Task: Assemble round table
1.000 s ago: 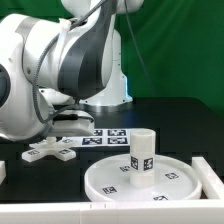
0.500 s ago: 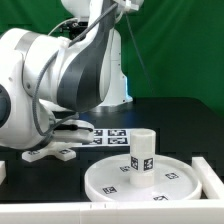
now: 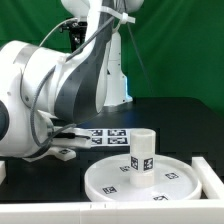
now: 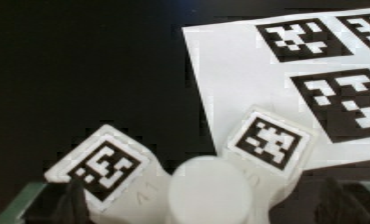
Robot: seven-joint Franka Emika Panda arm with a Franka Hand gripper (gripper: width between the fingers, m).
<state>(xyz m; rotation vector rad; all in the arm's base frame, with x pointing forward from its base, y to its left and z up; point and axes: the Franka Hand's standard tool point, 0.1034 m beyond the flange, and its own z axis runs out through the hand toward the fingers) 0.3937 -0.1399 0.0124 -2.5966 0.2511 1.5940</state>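
Claw (image 4: 185,208): spread wide | cross-shaped piece (image 4: 221,186): directly beneath, between the two fingers (image 4: 36,206)

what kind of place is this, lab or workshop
Probably a robotics lab bench: a black table before a green backdrop, a marker board of printed tags, and a tagged white disc.

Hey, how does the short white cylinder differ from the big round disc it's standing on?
The cylinder stands upright, taller than it is wide; the disc lies flat, broad and low. The cylinder ends in a plain rounded top, while the disc has a raised rim around its edge. The cylinder rests on the disc's middle; the disc rests on the black table. Both are white and carry black-and-white square tags.
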